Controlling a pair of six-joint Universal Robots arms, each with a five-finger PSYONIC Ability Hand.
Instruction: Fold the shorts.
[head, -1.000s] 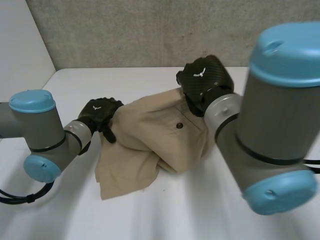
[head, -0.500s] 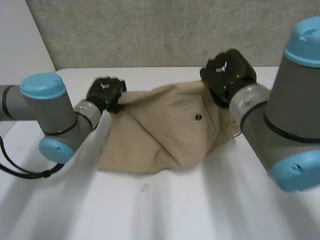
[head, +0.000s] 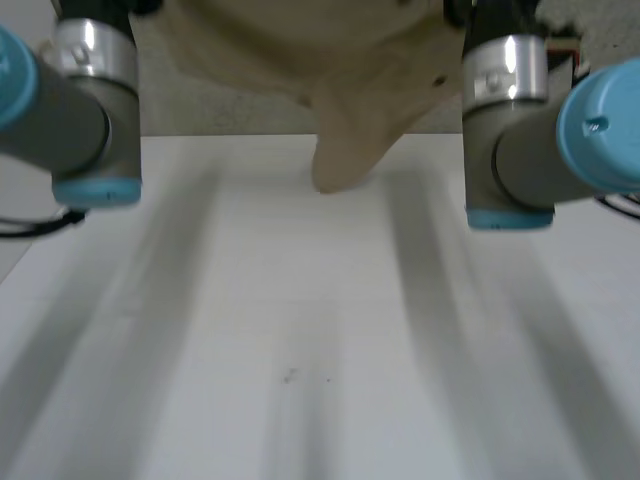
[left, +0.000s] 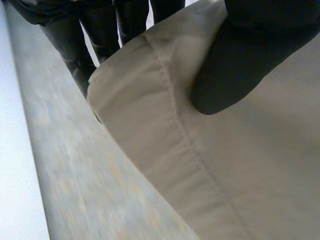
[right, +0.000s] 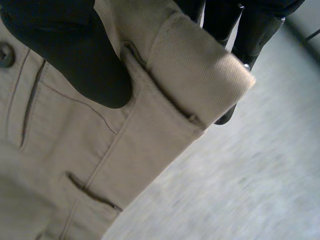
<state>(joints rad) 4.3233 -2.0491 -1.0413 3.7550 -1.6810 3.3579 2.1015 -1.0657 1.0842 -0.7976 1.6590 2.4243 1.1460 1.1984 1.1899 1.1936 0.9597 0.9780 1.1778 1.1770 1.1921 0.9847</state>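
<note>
Because both hands hold the shorts (head: 345, 100) high, the cloth hangs free between them, its lowest tip near the far edge of the table (head: 300, 340). I judge this lets it fall open and flat before the fold. The left wrist view shows what the head view cannot: the left hand (left: 240, 70) pinches a stitched edge (left: 165, 115) between thumb and fingers. The right wrist view shows the right hand (right: 75, 55) pinching the waistband (right: 200, 75) the same way, beside a button (right: 6, 54).

A flat white table (head: 300, 330) bears a tiny dark speck (head: 290, 376); a rough grey wall (head: 215, 112) rises behind the table.
</note>
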